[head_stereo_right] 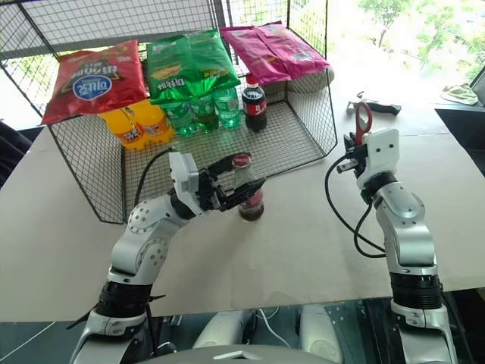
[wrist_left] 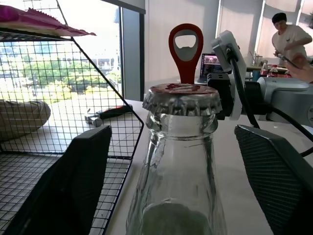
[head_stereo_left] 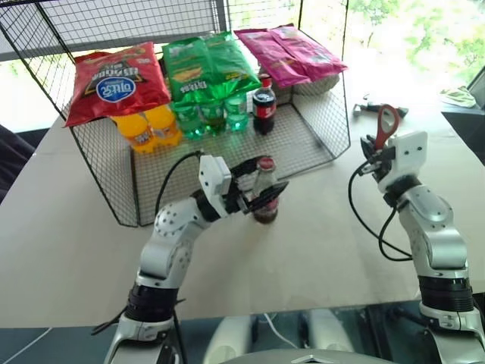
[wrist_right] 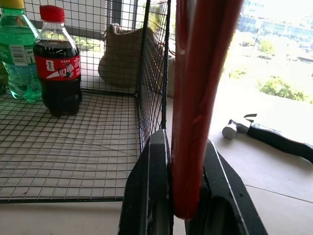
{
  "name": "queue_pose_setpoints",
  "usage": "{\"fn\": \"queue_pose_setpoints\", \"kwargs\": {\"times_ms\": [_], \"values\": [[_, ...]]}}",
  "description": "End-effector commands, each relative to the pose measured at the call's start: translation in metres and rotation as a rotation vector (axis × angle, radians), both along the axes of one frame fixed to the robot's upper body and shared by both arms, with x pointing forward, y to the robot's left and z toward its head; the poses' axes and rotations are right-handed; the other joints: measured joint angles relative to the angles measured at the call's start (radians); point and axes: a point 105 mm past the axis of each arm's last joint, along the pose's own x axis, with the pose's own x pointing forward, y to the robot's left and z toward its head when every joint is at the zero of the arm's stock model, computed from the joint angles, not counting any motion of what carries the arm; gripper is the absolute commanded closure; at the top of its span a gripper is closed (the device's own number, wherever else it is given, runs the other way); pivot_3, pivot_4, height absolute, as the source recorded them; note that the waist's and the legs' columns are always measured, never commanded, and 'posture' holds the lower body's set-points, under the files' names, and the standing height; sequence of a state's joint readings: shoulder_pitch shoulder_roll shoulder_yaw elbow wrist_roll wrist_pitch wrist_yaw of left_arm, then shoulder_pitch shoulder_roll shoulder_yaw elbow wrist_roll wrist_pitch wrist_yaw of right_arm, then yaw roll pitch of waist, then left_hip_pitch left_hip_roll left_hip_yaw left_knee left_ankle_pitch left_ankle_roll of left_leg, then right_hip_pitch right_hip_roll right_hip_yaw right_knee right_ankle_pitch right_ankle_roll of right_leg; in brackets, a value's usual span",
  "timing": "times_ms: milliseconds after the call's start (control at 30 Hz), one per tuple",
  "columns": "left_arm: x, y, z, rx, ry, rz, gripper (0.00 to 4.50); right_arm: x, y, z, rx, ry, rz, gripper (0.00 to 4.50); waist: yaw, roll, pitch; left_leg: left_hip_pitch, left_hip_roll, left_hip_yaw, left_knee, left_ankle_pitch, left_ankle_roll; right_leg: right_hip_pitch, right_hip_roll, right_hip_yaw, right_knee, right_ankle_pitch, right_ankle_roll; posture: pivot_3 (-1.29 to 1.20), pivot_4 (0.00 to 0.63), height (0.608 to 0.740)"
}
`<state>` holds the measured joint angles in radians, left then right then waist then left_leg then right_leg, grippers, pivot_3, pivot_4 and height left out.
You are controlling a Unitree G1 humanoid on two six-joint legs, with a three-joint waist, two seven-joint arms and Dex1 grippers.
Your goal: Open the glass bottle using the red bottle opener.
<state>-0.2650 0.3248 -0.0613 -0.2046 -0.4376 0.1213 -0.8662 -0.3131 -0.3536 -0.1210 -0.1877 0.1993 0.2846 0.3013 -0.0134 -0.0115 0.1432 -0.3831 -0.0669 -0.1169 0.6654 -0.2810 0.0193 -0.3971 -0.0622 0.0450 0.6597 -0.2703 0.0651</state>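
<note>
Two spread left pincer fingers flank the glass bottle; right pincer pinches the red bottle opener.

The left arm reaches forward and bends inward at the wrist, so the left gripper points across toward the robot's right. Its two black fingers stand apart, one on each side of the glass bottle, with a visible gap between each finger and the glass in the left wrist view. The right arm reaches forward from the elbow with its forearm nearly level and the wrist tipped forward. The right gripper points level and ahead, its fingers pinched tight on the handle of the red bottle opener, whose ring head stands above the fingertips. The two grippers are well apart.
</note>
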Motion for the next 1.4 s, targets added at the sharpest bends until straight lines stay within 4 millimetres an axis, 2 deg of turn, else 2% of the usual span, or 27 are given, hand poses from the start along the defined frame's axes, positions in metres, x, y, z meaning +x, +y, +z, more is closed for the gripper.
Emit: {"fn": "queue_pose_setpoints", "kwargs": {"times_ms": [33, 67, 200, 367, 500, 600, 700, 833, 1033, 1233, 1400], "values": [[-0.001, 0.000, -0.008, 0.051, -0.015, 0.007, 2.65, -0.003, 0.007, 0.020, -0.017, -0.076, 0.028, 4.50, 0.000, 0.000, 0.000, 0.000, 0.000, 0.000, 0.000, 0.000, 0.000, 0.000, 0.000, 0.000, 0.000, 0.000, 0.000, 0.00, 0.150, 0.740], [-0.001, 0.000, -0.010, 0.059, -0.014, 0.008, 2.82, -0.003, 0.009, 0.020, -0.020, -0.078, 0.036, 4.50, 0.000, 0.001, -0.001, 0.001, 0.000, 0.000, 0.000, 0.000, 0.000, 0.001, 0.000, 0.000, 0.000, 0.000, 0.000, 0.00, 0.150, 0.740], [-0.002, 0.002, -0.013, 0.061, -0.009, 0.017, 2.82, -0.007, 0.026, 0.025, -0.044, -0.095, 0.098, 4.50, 0.000, 0.001, -0.001, 0.003, 0.000, 0.000, 0.000, 0.000, 0.000, 0.003, 0.000, 0.000, 0.000, 0.000, 0.000, 0.00, 0.150, 0.740], [-0.001, 0.002, -0.014, 0.059, -0.007, 0.021, 2.82, -0.020, 0.065, 0.028, -0.163, -0.142, 0.236, 4.50, 0.000, 0.001, -0.001, 0.003, 0.000, 0.000, 0.000, 0.000, 0.000, 0.002, 0.000, 0.000, 0.000, 0.000, 0.000, 0.00, 0.150, 0.740], [0.000, 0.002, -0.015, 0.057, 0.002, 0.024, 2.82, -0.034, 0.109, 0.016, -0.384, -0.211, 0.365, 4.50, 0.000, 0.000, -0.001, 0.004, 0.000, 0.000, 0.000, 0.000, 0.000, 0.003, 0.000, 0.000, 0.000, 0.000, 0.000, 0.00, 0.150, 0.740], [0.001, 0.001, -0.015, 0.055, 0.005, 0.022, 2.82, -0.038, 0.127, 0.009, -0.503, -0.271, 0.398, 4.50, 0.000, 0.000, -0.002, 0.004, 0.000, 0.000, 0.000, 0.000, 0.000, 0.002, 0.000, -0.001, 0.000, 0.000, 0.000, 0.00, 0.150, 0.740], [0.001, 0.001, -0.015, 0.054, 0.008, 0.022, 2.82, -0.036, 0.130, 0.006, -0.555, -0.295, 0.385, 4.50, 0.002, -0.001, -0.002, 0.003, 0.000, -0.001, 0.000, 0.000, 0.000, 0.003, 0.000, -0.001, 0.000, 0.000, 0.000, 0.00, 0.150, 0.740], [0.002, 0.001, -0.016, 0.053, 0.012, 0.021, 2.82, -0.033, 0.144, 0.004, -0.701, -0.379, 0.393, 4.50, 0.000, -0.002, -0.003, 0.004, 0.000, -0.001, 0.000, 0.000, 0.000, 0.003, 0.001, -0.001, 0.000, 0.000, 0.000, 0.00, 0.150, 0.740], [0.002, 0.000, -0.016, 0.052, 0.015, 0.020, 2.82, -0.026, 0.148, -0.007, -0.743, -0.358, 0.371, 4.50, 0.001, -0.002, -0.003, 0.004, 0.000, -0.001, 0.000, 0.000, 0.000, 0.003, 0.001, -0.001, 0.000, 0.000, 0.000, 0.00, 0.150, 0.740], [0.002, 0.002, -0.015, 0.047, 0.020, 0.025, 2.82, -0.031, 0.141, -0.015, -0.804, -0.397, 0.351, 4.50, 0.001, -0.002, -0.004, 0.004, 0.000, -0.001, 0.000, 0.000, 0.000, 0.003, 0.001, -0.001, 0.000, 0.000, 0.000, 0.00, 0.150, 0.740], [0.002, 0.001, -0.016, 0.046, 0.025, 0.022, 2.82, -0.036, 0.141, -0.013, -0.838, -0.479, 0.333, 4.50, 0.001, -0.002, -0.005, 0.004, 0.000, -0.001, 0.000, 0.000, 0.000, 0.003, 0.001, -0.001, 0.000, 0.000, 0.000, 0.00, 0.150, 0.740]]}}
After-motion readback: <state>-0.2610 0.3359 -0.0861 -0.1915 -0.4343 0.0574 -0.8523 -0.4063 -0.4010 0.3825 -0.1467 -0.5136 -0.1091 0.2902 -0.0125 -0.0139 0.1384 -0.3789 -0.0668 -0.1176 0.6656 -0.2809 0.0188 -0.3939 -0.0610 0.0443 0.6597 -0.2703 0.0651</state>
